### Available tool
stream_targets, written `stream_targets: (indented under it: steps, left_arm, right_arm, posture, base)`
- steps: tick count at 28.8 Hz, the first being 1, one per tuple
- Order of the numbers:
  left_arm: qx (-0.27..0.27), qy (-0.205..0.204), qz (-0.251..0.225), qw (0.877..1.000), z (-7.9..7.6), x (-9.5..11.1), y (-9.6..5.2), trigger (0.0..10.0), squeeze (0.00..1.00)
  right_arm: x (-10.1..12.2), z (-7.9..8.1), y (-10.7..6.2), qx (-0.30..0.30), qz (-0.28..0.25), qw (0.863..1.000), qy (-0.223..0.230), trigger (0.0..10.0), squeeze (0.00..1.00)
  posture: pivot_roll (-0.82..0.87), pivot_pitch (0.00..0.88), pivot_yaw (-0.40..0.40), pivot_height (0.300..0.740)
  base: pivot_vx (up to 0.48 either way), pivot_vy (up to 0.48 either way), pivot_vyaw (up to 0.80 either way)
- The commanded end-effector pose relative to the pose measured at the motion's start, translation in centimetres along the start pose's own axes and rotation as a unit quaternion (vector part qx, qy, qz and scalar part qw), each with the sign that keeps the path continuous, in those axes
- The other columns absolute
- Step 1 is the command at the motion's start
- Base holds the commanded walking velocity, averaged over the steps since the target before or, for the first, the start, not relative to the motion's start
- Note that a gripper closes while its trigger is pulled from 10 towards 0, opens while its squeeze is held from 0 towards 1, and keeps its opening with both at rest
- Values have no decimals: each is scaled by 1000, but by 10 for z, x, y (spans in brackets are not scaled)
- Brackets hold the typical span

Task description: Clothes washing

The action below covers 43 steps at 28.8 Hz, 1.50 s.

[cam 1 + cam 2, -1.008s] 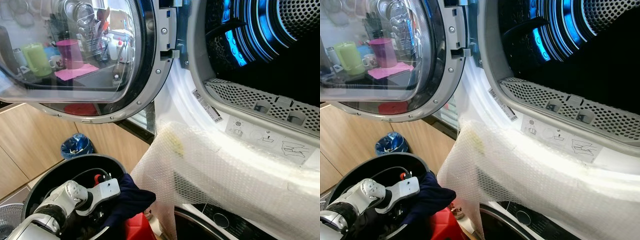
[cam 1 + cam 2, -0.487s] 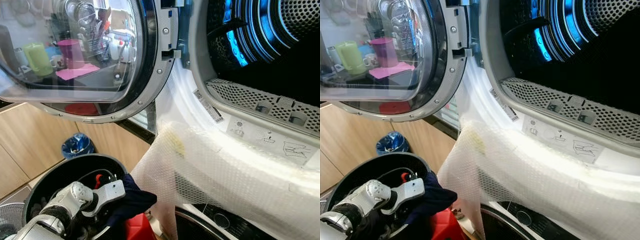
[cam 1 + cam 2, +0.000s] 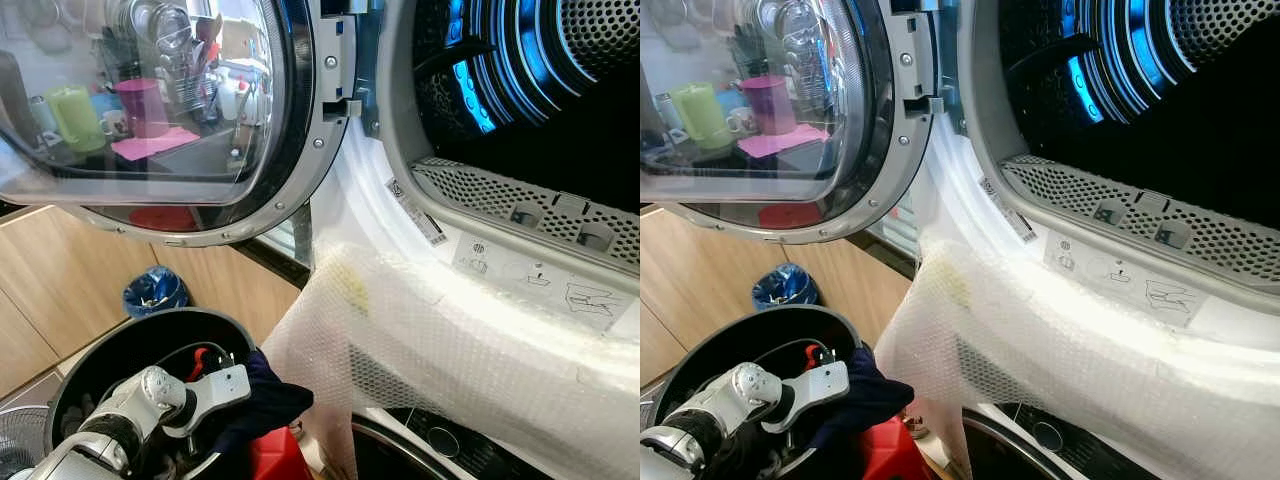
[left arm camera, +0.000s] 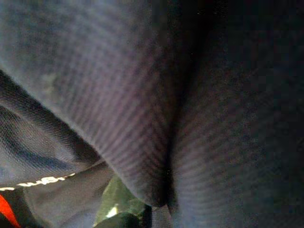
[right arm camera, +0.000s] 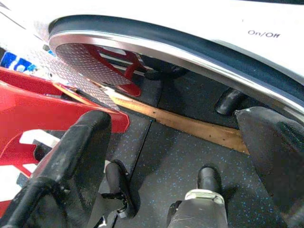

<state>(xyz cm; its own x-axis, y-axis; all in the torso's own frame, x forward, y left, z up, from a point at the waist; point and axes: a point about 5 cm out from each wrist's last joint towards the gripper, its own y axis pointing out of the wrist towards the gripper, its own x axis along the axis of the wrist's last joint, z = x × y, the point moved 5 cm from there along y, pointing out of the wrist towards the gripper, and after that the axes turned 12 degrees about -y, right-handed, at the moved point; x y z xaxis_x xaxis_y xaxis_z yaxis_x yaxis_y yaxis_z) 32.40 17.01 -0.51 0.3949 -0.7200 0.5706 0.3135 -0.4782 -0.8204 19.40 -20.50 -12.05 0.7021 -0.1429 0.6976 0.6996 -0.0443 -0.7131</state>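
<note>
Right now your left gripper (image 3: 215, 425) sits buried in the dark navy garment (image 3: 262, 400) at the black basket's (image 3: 150, 335) rim, fingers hidden so you cannot tell their state, while your right gripper (image 5: 180, 156) hangs spread apart.

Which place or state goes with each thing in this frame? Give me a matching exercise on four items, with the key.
Things:
1. Dark garment
2. Machine door
3. Bubble wrap
4. Right gripper

Places or states:
A. Swung open, its glass reflecting kitchen items
B. Hanging idle above the dark speckled floor, fingers apart
C. Draped over the rim of the black basket, at the left gripper
D. Laid over the white front of the machine below the drum opening

Pairs: 1-C, 2-A, 3-D, 4-B
</note>
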Motion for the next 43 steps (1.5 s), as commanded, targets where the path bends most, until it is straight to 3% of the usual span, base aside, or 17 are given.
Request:
stream_targets:
  steps: [1, 17, 22, 25, 27, 29, 32, 36, 38, 40, 42, 43]
  left_arm:
    - [-13, 4, 15, 1000, -5, -9, 1, 0, 0]
    - [-24, 8, -10, 1000, -7, -4, -2, 0, 0]
    - [-46, -17, -47, 998, -6, 2, -11, 0, 0]
    - [-76, 0, -40, 996, -6, 2, -21, 0, 0]
    - [-98, -11, -48, 994, -6, 6, -28, 0, 0]
    - [-129, -18, -59, 990, -6, 13, -40, 0, 0]
    - [-184, -5, -85, 979, -10, 35, -74, 0, 0]
    - [-180, 48, -95, 978, -4, 58, -108, 0, 0]
    - [-178, 90, -144, 969, -2, 96, -138, 0, 0]
    - [-179, 117, -168, 962, -3, 115, -150, 0, 0]
    - [-185, 150, -220, 946, -10, 148, -165, 0, 0]
    - [-199, 169, -257, 930, -20, 171, -174, 0, 0]
  right_arm:
    - [-1, 1, -1, -3, -3, 1000, 4, 10000, 0]
    - [1, 7, 1, 0, -6, 1000, 10, 10000, 0]
    - [1, 10, 1, 2, -7, 1000, 13, 10000, 0]
    - [1, 11, 2, 4, -5, 1000, 12, 10000, 0]
    - [2, 11, 2, 4, -6, 1000, 11, 10000, 0]
    - [3, 10, 2, 3, -7, 1000, 12, 10000, 0]
    - [5, 10, 3, 4, -8, 1000, 12, 10000, 0]
    - [7, 10, 4, 4, -8, 1000, 13, 10000, 0]
    - [9, 11, 6, 4, -8, 1000, 14, 10000, 0]
    - [11, 11, 6, 4, -9, 1000, 15, 10000, 0]
    - [13, 11, 7, 3, -11, 1000, 18, 10000, 0]
    - [15, 12, 8, 2, -12, 1000, 19, 10000, 0]
  posture:
    - [19, 0, 48, 740]
    - [11, 0, 82, 740]
    - [16, 0, 91, 740]
    - [30, 0, 89, 740]
    - [30, 0, 89, 740]
    - [35, 0, 88, 740]
    - [51, 0, 84, 740]
    - [79, 0, 83, 740]
    - [100, 0, 89, 740]
    - [106, 0, 91, 740]
    - [109, 0, 93, 740]
    - [111, 0, 97, 740]
  base:
    - [0, 0, 0]
    - [0, 0, 0]
    - [0, 0, 0]
    - [0, 0, 0]
    - [0, 0, 0]
    - [0, 0, 0]
    - [0, 0, 0]
    - [0, 0, 0]
    - [0, 0, 0]
    - [0, 0, 0]
    - [0, 0, 0]
    - [0, 0, 0]
